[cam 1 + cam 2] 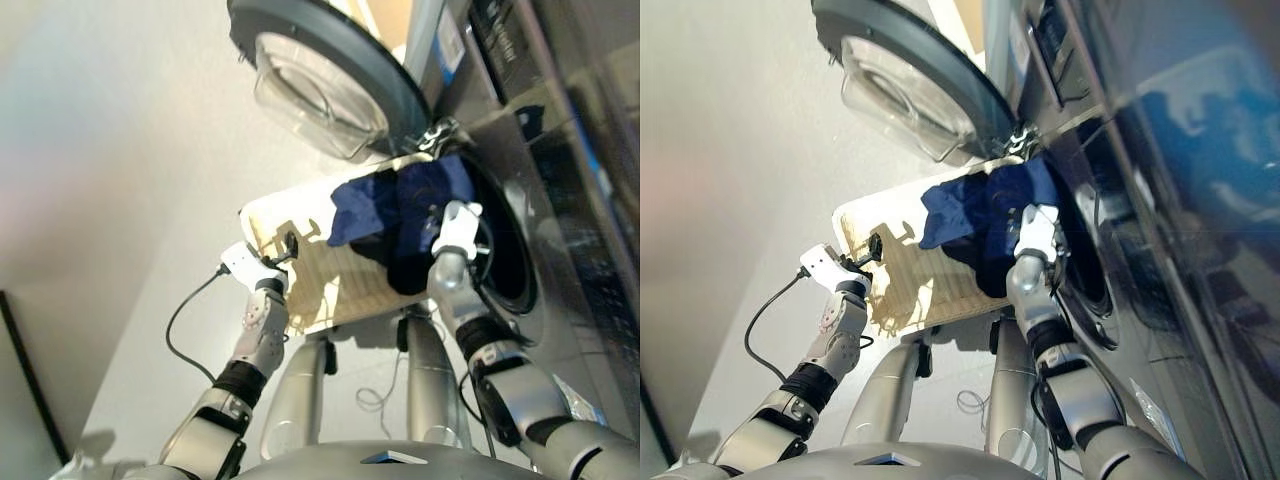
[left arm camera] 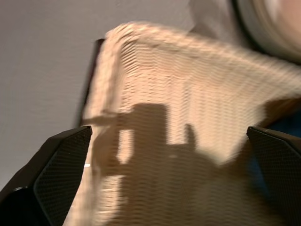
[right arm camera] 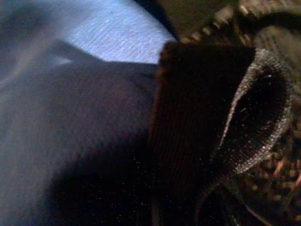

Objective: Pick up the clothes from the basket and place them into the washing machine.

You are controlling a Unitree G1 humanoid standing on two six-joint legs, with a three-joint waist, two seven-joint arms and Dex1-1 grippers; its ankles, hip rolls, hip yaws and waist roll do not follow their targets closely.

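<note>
The pale woven basket [image 1: 310, 290] sits in front of the washing machine [image 1: 560, 200], whose glass door [image 1: 320, 80] is swung open. A navy blue garment [image 1: 400, 200] and a black garment [image 1: 405, 270] lie heaped at the basket's end by the porthole [image 1: 510, 260]. My right gripper [image 1: 455, 225] is pressed into this heap at the porthole's rim. Its wrist view is filled with navy cloth [image 3: 70, 117] and black ribbed cloth [image 3: 188, 117]. My left gripper [image 1: 285, 248] hangs open over the basket's bare end [image 2: 188, 84]. The orange-red garment is out of view.
A thin black cable [image 1: 185, 320] loops from my left wrist down over the pale floor. The woven basket shows beside the cloth. A blue sticker [image 1: 450, 45] marks the machine's front above the porthole.
</note>
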